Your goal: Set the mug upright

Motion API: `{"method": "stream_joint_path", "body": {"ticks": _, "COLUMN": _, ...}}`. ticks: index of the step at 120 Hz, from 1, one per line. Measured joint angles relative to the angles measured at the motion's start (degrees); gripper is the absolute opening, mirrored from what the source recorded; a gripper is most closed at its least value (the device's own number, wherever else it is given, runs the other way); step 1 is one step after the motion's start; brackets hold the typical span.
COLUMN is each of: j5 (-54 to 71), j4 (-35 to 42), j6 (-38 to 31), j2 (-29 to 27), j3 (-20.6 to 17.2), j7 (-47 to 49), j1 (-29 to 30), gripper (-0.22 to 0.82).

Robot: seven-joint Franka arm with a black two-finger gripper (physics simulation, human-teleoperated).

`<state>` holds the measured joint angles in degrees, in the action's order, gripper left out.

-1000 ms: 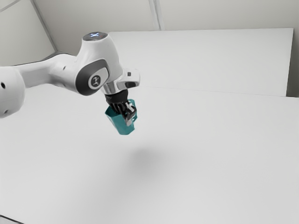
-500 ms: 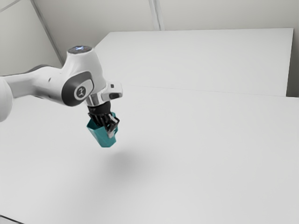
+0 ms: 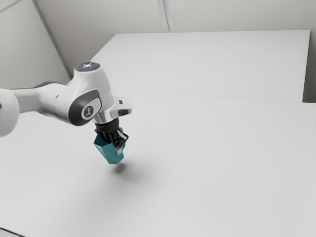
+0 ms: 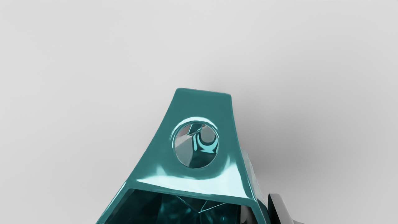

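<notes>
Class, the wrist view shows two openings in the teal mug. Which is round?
The small hole in the side of the mug; the mouth is wider, with straight edges meeting at corners.

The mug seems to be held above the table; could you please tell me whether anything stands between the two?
Nothing visible stands in the way: the mug, tilted in the gripper, hangs just above the table, its shadow beneath.

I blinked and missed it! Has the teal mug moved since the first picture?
Yes. The mug moved down and toward the exterior view's left, away from the background seam.
</notes>
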<state>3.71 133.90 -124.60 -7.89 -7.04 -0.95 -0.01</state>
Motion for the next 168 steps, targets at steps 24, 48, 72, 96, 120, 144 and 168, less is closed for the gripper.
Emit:
{"method": "stream_joint_path", "body": {"ticks": 24, "j5": 0.05, "j4": 0.06, "j6": -2.30, "j2": 1.93, "j3": -0.01, "j7": 1.38, "j1": -0.06, "gripper": -0.17}}
{"method": "stream_joint_path", "body": {"ticks": 48, "j5": 0.07, "j4": -0.02, "j6": -3.62, "j2": 3.47, "j3": -0.02, "j7": 2.41, "j1": -0.05, "gripper": -0.17}}
{"method": "stream_joint_path", "body": {"ticks": 72, "j5": 0.08, "j4": -0.02, "j6": -4.17, "j2": 4.45, "j3": 0.03, "j7": 3.15, "j1": -0.04, "gripper": -0.16}}
{"method": "stream_joint_path", "body": {"ticks": 96, "j5": -0.56, "j4": 0.06, "j6": -4.32, "j2": 3.70, "j3": 0.02, "j7": 3.10, "j1": -0.07, "gripper": -0.01}}
{"method": "stream_joint_path", "body": {"ticks": 120, "j5": -0.91, "j4": -0.06, "j6": -4.10, "j2": 1.80, "j3": -0.03, "j7": 2.90, "j1": -0.13, "gripper": 0.22}}
{"method": "stream_joint_path", "body": {"ticks": 144, "j5": -1.76, "j4": -2.42, "j6": -1.14, "j2": -0.16, "j3": -0.15, "j7": 2.70, "j1": -0.62, "gripper": 0.44}}
{"method": "stream_joint_path", "body": {"ticks": 168, "j5": -4.62, "j4": -10.51, "j6": 6.49, "j2": 1.03, "j3": -0.03, "j7": 2.41, "j1": -0.07, "gripper": 0.53}}
